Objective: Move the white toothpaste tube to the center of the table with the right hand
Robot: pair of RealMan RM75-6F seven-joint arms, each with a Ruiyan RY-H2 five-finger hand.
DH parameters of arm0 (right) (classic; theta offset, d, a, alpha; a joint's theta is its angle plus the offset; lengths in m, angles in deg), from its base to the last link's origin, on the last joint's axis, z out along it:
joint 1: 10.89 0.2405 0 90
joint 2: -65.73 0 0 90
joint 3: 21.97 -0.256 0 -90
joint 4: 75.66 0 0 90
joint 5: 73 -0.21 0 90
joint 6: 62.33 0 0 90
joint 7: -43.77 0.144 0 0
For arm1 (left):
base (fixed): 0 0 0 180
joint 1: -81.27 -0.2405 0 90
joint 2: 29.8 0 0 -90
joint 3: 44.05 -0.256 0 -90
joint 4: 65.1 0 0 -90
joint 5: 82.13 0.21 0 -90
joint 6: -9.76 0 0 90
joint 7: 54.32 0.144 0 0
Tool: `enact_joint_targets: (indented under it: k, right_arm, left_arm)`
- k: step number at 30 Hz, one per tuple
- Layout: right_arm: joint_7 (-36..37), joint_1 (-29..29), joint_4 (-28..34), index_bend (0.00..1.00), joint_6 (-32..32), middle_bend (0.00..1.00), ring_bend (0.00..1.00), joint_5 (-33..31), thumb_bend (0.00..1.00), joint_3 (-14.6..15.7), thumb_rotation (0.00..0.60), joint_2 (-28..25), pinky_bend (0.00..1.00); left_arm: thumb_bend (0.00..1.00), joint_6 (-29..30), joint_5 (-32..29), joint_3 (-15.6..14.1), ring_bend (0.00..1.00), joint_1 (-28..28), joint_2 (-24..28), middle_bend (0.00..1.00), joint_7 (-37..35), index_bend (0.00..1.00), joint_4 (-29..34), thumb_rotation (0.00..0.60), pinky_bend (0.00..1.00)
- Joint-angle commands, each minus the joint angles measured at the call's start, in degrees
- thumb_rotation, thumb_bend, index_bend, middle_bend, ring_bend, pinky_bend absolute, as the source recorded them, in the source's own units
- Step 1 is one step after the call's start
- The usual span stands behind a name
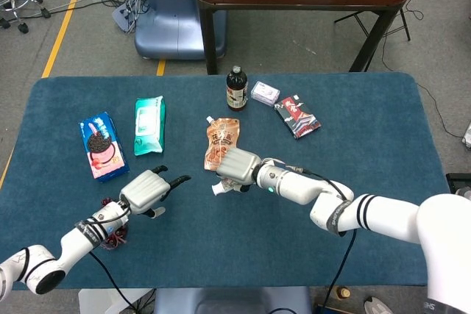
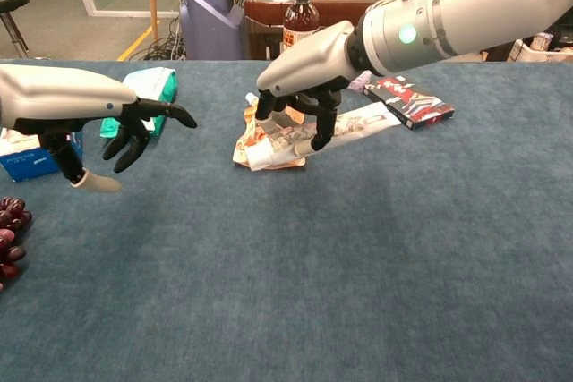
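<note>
My right hand [image 1: 237, 165] grips the white toothpaste tube [image 2: 358, 123] near its cap end, fingers curled around it. In the chest view the tube slants from the cap at lower left up to its flat tail at the right. It hangs just over the lower edge of the orange pouch [image 1: 222, 136]. From the head camera only the cap end of the tube [image 1: 218, 188] shows below the hand. My left hand [image 1: 147, 190] hovers over the table's left-centre, fingers spread, holding nothing.
A dark bottle [image 1: 236, 87], a small white pack [image 1: 265, 93] and a red-black packet [image 1: 297, 116] stand toward the back. A green pack [image 1: 149, 124] and a blue cookie box [image 1: 99, 154] lie at the left. Dark grapes [image 2: 9, 252] sit by my left arm.
</note>
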Motion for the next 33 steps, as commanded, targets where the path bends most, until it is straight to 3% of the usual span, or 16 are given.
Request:
enact_joint_targets:
  k: [1, 17, 33]
  right_arm:
    - [-1.04, 1.20, -1.50, 0.90, -0.76, 0.79, 0.67, -1.48, 0.88, -0.10, 0.600, 1.47, 0.43]
    - [-3.34, 3.92, -4.14, 0.90, -0.78, 0.79, 0.68, -5.82, 0.88, 0.57, 0.600, 4.27, 0.43]
    - [-2.55, 3.85, -3.38, 0.90, 1.09, 0.80, 0.69, -6.24, 0.89, 1.34, 0.600, 4.38, 0.43]
  left_arm:
    - [0.25, -0.80, -0.61, -0.16, 0.55, 1.28, -0.77, 0.59, 1.38, 0.07, 0.24, 0.600, 0.11]
    - [0.25, -1.64, -4.02, -1.30, 0.55, 4.62, -1.73, 0.59, 5.54, 0.07, 2.64, 0.600, 0.11]
    - [0.25, -2.22, -6.77, -3.49, 0.55, 6.23, -2.22, 0.59, 7.65, 0.10, 2.34, 0.600, 0.11]
